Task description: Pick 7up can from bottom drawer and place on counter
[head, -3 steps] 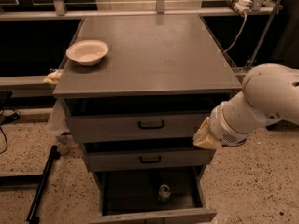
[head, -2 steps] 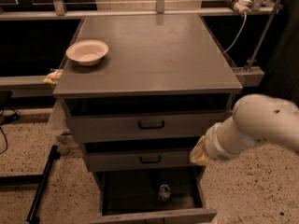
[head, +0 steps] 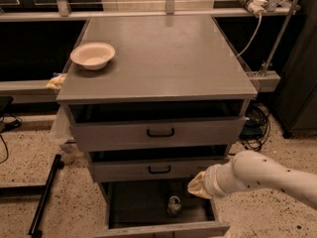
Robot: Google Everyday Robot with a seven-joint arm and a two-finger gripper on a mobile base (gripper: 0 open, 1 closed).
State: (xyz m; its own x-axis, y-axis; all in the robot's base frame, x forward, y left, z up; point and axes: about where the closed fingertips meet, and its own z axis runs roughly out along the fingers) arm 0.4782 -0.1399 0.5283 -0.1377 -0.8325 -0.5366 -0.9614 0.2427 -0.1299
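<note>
The 7up can (head: 174, 205) is a small silvery can with a shiny top. It stands upright in the open bottom drawer (head: 163, 229), right of its middle. My gripper (head: 197, 186) is at the end of the white arm coming in from the lower right. Its yellowish tip hangs just above and to the right of the can, level with the middle drawer's lower edge and apart from the can. The counter (head: 163, 53) is the flat grey top of the cabinet.
A cream bowl (head: 92, 55) sits on the counter's left side. The top drawer (head: 159, 132) and middle drawer (head: 159, 169) stand slightly open, with black handles. A black pole (head: 44, 195) lies on the floor at left. Cables (head: 255, 125) hang at right.
The arm has lowered and swung left, from beside the top drawer down to the bottom drawer's opening. The gripper tip is now close above the can. Nothing else moved.
</note>
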